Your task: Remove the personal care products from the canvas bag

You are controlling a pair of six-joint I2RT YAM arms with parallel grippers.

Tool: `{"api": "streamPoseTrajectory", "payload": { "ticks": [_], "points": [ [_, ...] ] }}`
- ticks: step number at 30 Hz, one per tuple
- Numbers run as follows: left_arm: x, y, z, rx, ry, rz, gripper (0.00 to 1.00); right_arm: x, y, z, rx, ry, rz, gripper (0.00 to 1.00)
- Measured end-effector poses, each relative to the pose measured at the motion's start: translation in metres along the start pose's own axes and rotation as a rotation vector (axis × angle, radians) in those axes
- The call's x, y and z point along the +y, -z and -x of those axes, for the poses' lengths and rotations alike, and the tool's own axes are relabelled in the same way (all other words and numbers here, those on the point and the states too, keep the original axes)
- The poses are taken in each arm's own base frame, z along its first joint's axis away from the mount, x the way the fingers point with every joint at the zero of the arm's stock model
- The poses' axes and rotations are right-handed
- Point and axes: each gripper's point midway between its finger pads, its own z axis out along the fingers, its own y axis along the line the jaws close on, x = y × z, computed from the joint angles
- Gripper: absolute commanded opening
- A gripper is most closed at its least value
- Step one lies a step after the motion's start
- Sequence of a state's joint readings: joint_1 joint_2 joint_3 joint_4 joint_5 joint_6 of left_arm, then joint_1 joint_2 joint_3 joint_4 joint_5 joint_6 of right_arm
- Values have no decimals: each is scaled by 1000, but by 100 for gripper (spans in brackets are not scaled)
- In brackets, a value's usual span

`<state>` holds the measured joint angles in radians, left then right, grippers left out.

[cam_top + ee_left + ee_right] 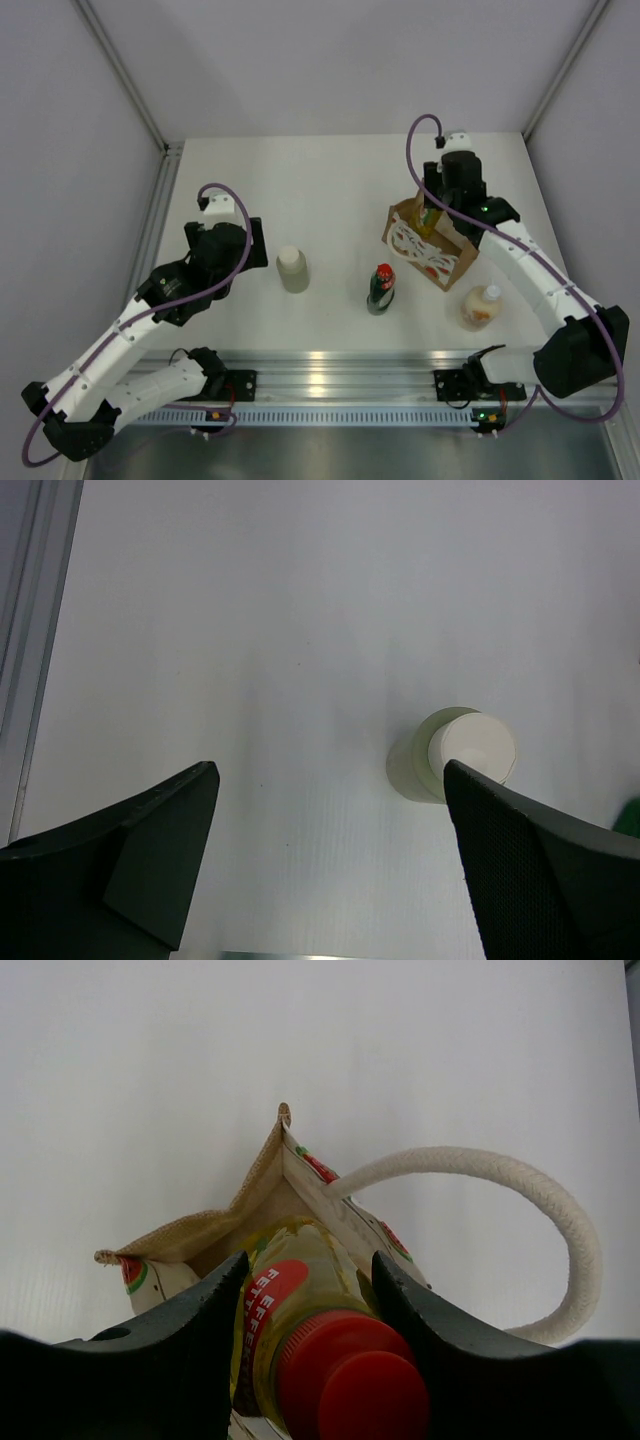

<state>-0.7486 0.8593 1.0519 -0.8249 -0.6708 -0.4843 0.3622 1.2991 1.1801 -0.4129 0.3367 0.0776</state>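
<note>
As the right gripper [310, 1272] clamps the yellow red-capped bottle [300, 1330] inside the tan canvas bag [205, 1228], it should lift straight up; the left gripper [330, 780] gapes wide.

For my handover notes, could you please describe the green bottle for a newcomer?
Start at the bag on the table's right half. Just left of it, toward the near edge, stands the green bottle: dark, red-capped, unlike the pale cylinder and cream bottle beside it.
</note>
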Motion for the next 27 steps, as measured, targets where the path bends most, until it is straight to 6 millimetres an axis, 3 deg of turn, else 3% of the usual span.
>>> {"api": "streamPoseTrajectory", "payload": {
  "ticks": [7, 14, 19, 22, 27],
  "points": [
    [0, 0, 0, 0, 3, 0, 98, 2, -10, -12, 17, 12, -3, 0],
    [0, 0, 0, 0, 3, 0, 98, 6, -41, -88, 167, 76, -33, 0],
    [0, 0, 0, -1, 4, 1, 98, 9, -50, -84, 115, 72, -64, 0],
    [0, 0, 0, 0, 3, 1, 98, 12, -50, -83, 97, 79, -77, 29],
    [0, 0, 0, -1, 3, 1, 98, 17, -51, -83, 69, 67, -81, 50]
  ]
}}
